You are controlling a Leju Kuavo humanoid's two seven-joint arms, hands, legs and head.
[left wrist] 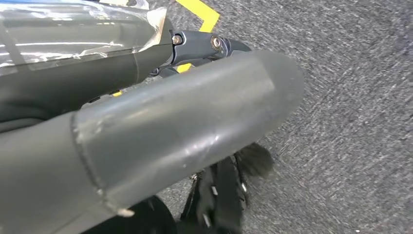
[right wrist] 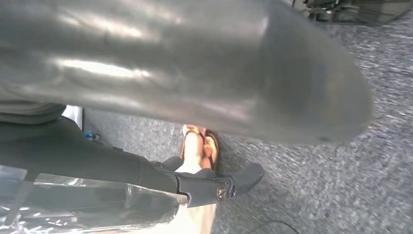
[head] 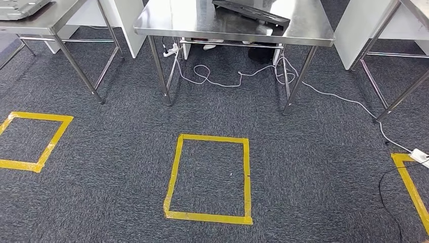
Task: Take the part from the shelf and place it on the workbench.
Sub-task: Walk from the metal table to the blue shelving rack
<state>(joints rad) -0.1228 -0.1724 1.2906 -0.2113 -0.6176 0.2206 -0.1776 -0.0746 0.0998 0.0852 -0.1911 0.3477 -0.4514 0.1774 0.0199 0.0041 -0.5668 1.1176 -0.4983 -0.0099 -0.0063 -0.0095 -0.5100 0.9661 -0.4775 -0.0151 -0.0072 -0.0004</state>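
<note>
Grey carpet (head: 126,167) spreads beneath a steel desk (head: 303,30) carrying the black part (head: 251,12). Yellow tape square (head: 208,178) lies before it. Left hand (left wrist: 160,131) and right hand (right wrist: 195,73): grip cannot be told.

Showing three steel benches (head: 232,23), three yellow tape squares (head: 210,177) on carpet, one dark part (head: 251,12), one white cable (head: 324,93).

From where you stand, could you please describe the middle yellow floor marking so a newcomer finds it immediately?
On the dark carpet, look before the central steel table. There lies a yellow tape rectangle. Unlike its neighbours at either side, it shows whole.
</note>
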